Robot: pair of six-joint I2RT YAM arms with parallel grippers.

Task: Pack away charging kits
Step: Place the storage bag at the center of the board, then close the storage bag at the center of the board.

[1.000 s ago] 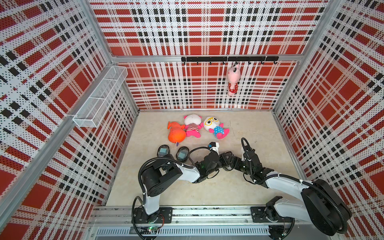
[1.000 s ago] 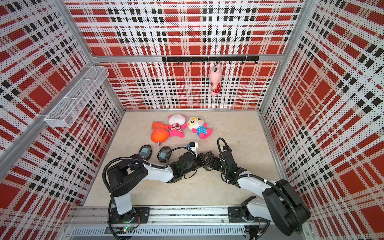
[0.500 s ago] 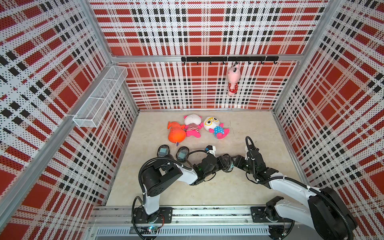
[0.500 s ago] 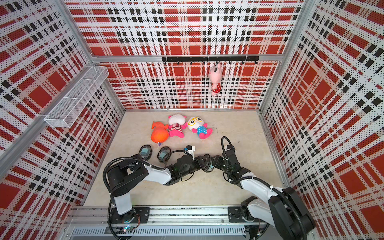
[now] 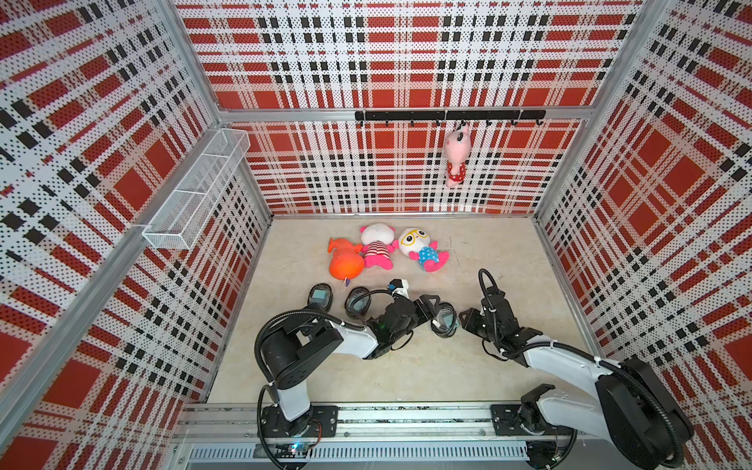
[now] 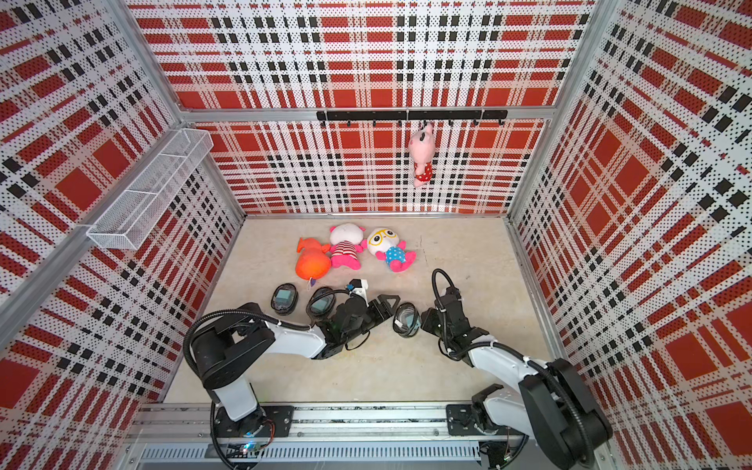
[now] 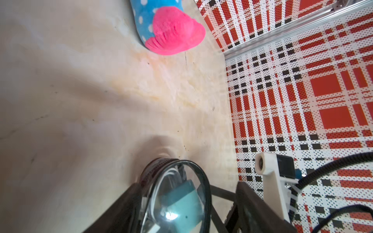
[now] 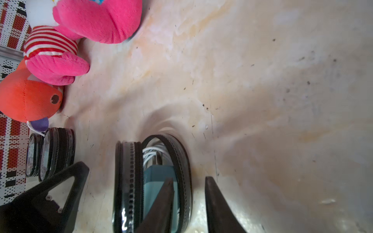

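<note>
Toward 9 o'clock on the floor, the left case (image 5: 321, 295) and middle case (image 5: 358, 303) lie flat and seem shut, teal showing through their lids, so I judge those two kits packed. At their 3 o'clock the left gripper (image 5: 433, 311) stands wide and holds nothing. In the right wrist view its finger (image 8: 60, 187) is just beside the open case (image 5: 445, 319), with a strip of floor between them. That case lies flat on its base, ajar like a clam, with the adapter (image 8: 156, 181) and the cable (image 8: 150, 153) between the base shell (image 8: 126, 177) and the lid (image 8: 184, 161). At the case's 3 o'clock the right gripper (image 8: 188, 179) is narrow. One finger shows in front of the adapter and the other is outside the base shell with a sliver of floor showing, so it is beside the case without pinching it, as far as I can tell. The step looks like shutting this last case. To do it well, brace the base shell from 9 o'clock with the left gripper so the case doesn't skid. Take only the lid's rim, clear of the cable loops, and swing it down. Keep both fingers out of the gap as the shells meet.
</note>
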